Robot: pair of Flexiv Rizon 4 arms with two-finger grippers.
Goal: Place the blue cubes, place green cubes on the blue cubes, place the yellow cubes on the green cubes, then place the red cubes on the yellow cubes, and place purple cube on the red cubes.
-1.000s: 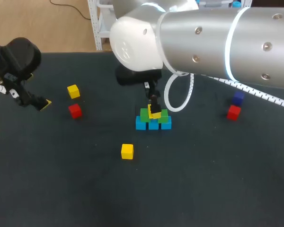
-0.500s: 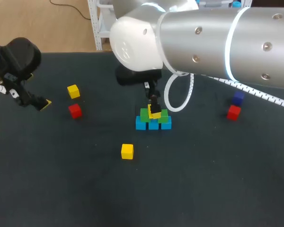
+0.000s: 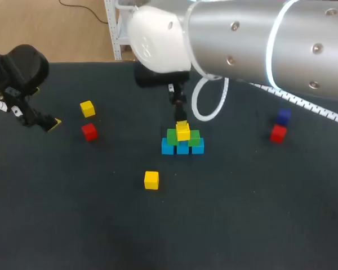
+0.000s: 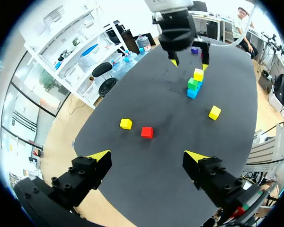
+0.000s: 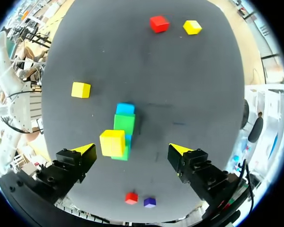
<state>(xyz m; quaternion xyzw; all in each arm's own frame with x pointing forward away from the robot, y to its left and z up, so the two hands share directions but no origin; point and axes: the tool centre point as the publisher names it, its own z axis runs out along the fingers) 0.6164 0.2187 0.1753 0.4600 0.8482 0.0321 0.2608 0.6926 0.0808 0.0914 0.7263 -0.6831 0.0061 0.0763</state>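
Mid-table stands a pyramid: a row of blue cubes (image 3: 182,148), green cubes (image 3: 172,136) on them, and one yellow cube (image 3: 182,131) on top. My right gripper (image 3: 178,107) hangs open just above that yellow cube (image 5: 112,142), holding nothing; its fingers (image 5: 132,149) straddle the stack from above. Loose yellow cubes lie at the front (image 3: 151,180) and at the left (image 3: 87,108). One red cube (image 3: 89,131) is at the left, another (image 3: 278,134) at the right beside the purple cube (image 3: 283,117). My left gripper (image 3: 46,122) stands open and empty at the far left (image 4: 146,156).
My right arm's thick body (image 3: 259,45) crosses over the back right of the table. The dark mat (image 3: 242,214) runs wide in front of the stack. In the left wrist view the red cube (image 4: 147,132) and a yellow cube (image 4: 126,124) lie ahead of the fingers.
My right gripper has risen straight up off the stack, leaving the yellow cube on the green ones. The left arm has not moved.
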